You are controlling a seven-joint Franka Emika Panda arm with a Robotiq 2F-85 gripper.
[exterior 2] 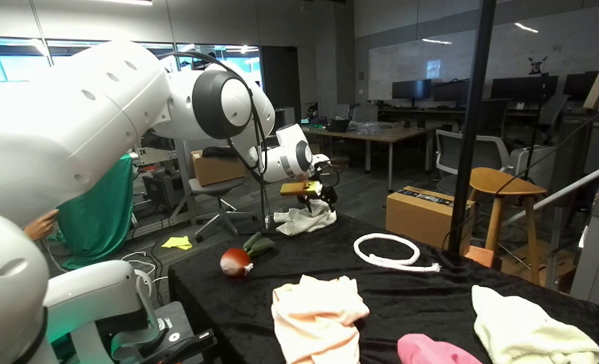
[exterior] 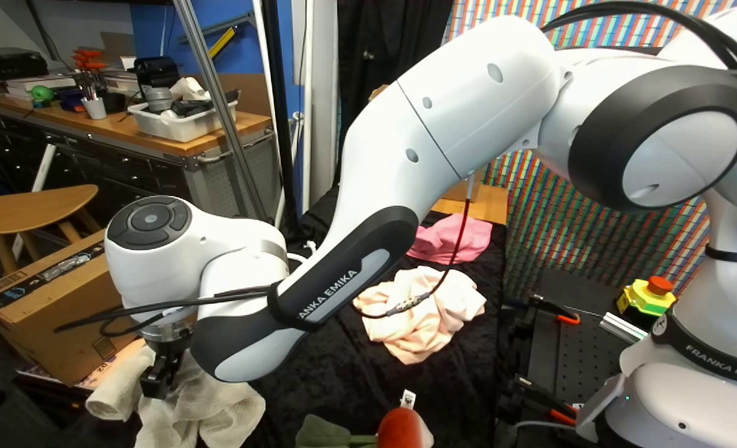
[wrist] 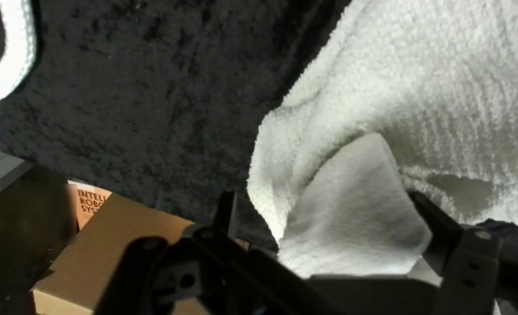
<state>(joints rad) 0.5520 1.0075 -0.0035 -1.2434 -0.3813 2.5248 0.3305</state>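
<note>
We see pincer (wrist: 321, 194) wide, fold of crumpled white towel (wrist: 394, 118) between its jaws, tip pointing away from the palm, long axis unclear, by edge of counter (wrist: 154, 109).

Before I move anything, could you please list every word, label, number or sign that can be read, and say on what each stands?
"FRANKA EMIKA": base band.
"ANKA EMIKA": forearm, start hidden.
"INTELL / ROBO / SYS": orange card, line ends hidden.
Too small or blurred to read: print on the box, on its tape and on the white tag; other small marks likewise.
</note>
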